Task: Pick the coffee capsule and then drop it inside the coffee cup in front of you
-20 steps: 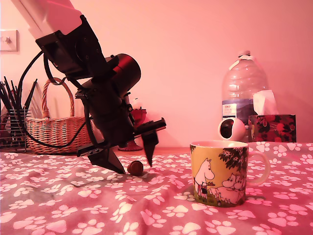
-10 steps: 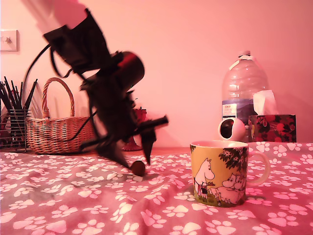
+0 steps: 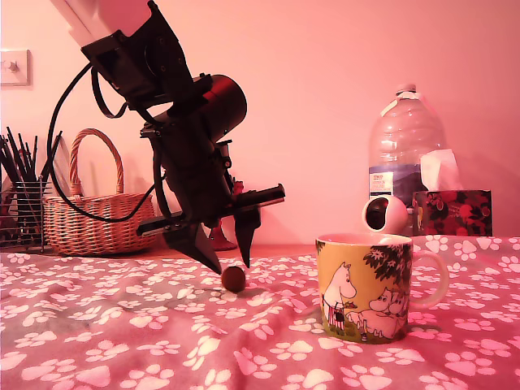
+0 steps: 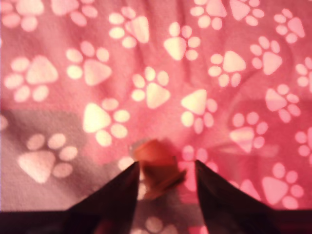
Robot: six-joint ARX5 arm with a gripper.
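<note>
Exterior view: gripper hangs partly open and empty, tips just above the coffee capsule on the cloth; the coffee cup stands well apart. Wrist view: blurred capsule apparently between the fingers. Grasping and dropping remain.

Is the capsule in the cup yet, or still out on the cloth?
Out. The capsule lies on the cloth beneath the open gripper, well to the exterior view's left of the cup.
</note>
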